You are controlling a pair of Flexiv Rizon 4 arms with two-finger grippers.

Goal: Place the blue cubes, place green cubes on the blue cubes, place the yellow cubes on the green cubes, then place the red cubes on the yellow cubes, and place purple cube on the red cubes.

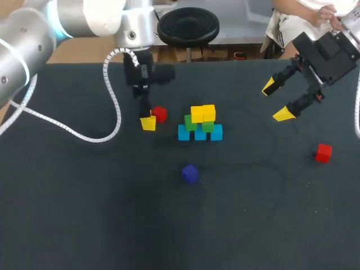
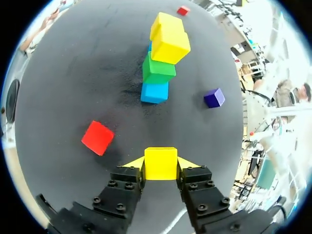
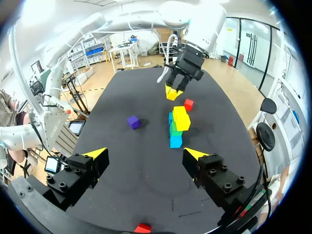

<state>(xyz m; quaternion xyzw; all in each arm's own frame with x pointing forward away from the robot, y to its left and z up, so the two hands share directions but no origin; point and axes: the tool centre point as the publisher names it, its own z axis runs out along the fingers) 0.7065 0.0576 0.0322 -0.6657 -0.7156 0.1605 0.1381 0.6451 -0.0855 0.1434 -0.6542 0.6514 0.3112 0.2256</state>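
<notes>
Stack: the stack [image 1: 200,125] stands mid-table on the dark table mat [image 1: 84,225]. It is a row of light blue cubes [image 1: 199,134] with two green cubes [image 1: 191,122] on them and two yellow cubes [image 1: 197,114] on the greens.
Left claw: my left gripper [image 2: 161,164] is clamped on a small yellow cube [image 2: 160,160], with one yellow tip pressed to each side face. The cube is clear of the mat.
Right claw: my right gripper [image 1: 278,101] hangs wide open and empty, at about 2 o'clock from the stack and well apart from it.
Loose pieces: a red cube [image 1: 160,114] lies just beside the left gripper, at about 1 o'clock from it. A second red cube [image 1: 323,152] lies at 4 o'clock from the stack, under the right gripper's side of the table. A purple cube [image 1: 190,174] lies at 6 o'clock from the stack.
Bearing that matters: in the head view the stack is at 3 o'clock from the held cube, near it. In the left wrist view it is straight ahead of the fingers.
Long axis: the blue row runs 9 to 3, so the left gripper faces it end-on.
Nearer arm: the left, by a wide margin.
Step, as I judge it: the yellow layer is under way and the held cube belongs to it. The reds and the purple are not yet placed.
Risk: a low sideways carry could clip the near end of the row, so I would lift higher before crossing.
</notes>
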